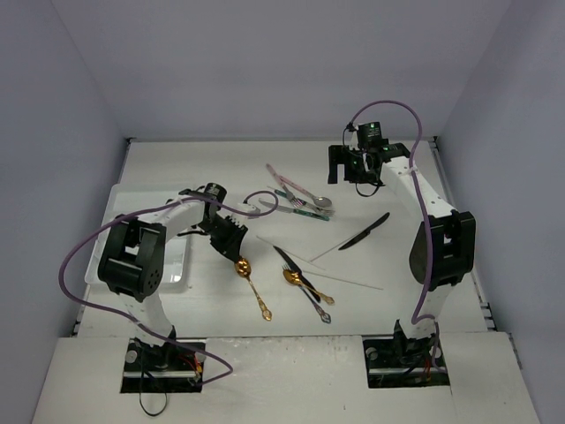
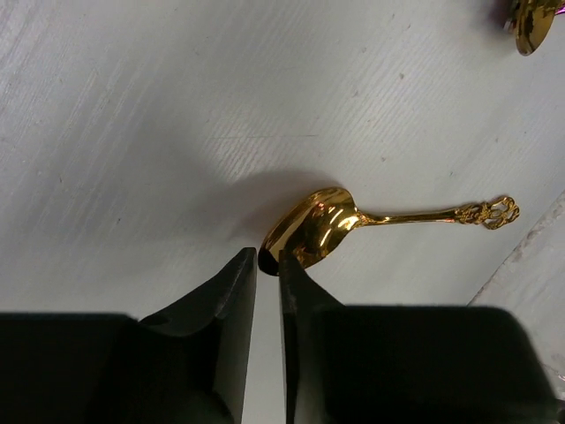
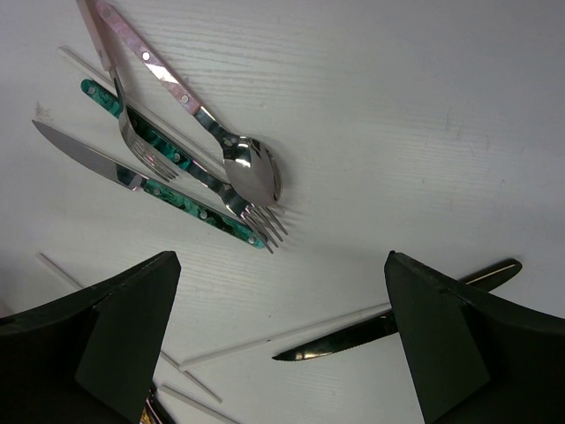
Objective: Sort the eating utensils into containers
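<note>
My left gripper (image 1: 237, 258) (image 2: 267, 258) is low over the table, its jaws drawn to a narrow slit and pinching the bowl rim of a gold ornate spoon (image 1: 252, 287) (image 2: 327, 221), which lies flat. A second gold spoon (image 1: 293, 278) (image 2: 532, 22) lies to its right, crossed by a black knife (image 1: 305, 287). My right gripper (image 1: 357, 172) (image 3: 282, 291) hovers wide open and empty above a pink-handled spoon (image 3: 252, 168), a green-handled fork (image 3: 177, 159) and a green-handled knife (image 3: 132, 177). Another black knife (image 1: 364, 231) (image 3: 371, 331) lies beside a pale stick (image 3: 291, 331). The white tray (image 1: 115, 196) sits at the left, mostly hidden by my left arm.
Thin pale sticks (image 1: 344, 276) lie across the table's middle. Grey walls close in the table on three sides. A purple cable (image 1: 256, 196) loops off the left arm near the pink and green cutlery.
</note>
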Tool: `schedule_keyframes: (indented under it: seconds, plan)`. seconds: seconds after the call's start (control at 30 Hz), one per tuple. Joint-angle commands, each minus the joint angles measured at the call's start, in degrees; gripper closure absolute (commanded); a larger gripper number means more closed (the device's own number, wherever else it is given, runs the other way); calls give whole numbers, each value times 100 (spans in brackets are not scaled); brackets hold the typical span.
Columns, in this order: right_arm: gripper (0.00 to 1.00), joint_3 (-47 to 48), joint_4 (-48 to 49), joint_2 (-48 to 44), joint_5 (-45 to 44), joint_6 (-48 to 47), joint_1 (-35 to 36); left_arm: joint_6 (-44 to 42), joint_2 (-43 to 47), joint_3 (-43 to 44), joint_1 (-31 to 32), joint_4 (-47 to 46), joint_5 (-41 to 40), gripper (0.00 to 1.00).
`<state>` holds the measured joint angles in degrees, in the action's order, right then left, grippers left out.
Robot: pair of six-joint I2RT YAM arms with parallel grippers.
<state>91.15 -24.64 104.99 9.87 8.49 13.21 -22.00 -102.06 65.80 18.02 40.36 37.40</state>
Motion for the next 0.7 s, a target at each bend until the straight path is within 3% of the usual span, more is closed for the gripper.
schedule_keyframes:
  seconds: [0.0,0.13,0.33,0.67]
  plan:
    - [0,11,126,-316,-46,-76,15,-23,199,37,35,-2,357,91]
    - [0,27,126,-276,-28,-76,15,152,323,50,33,-10,274,100]
    - [0,147,126,-156,57,-85,23,798,856,356,-137,15,138,100]
    - [0,270,130,63,200,-88,57,2186,1421,1247,-1879,63,391,100]
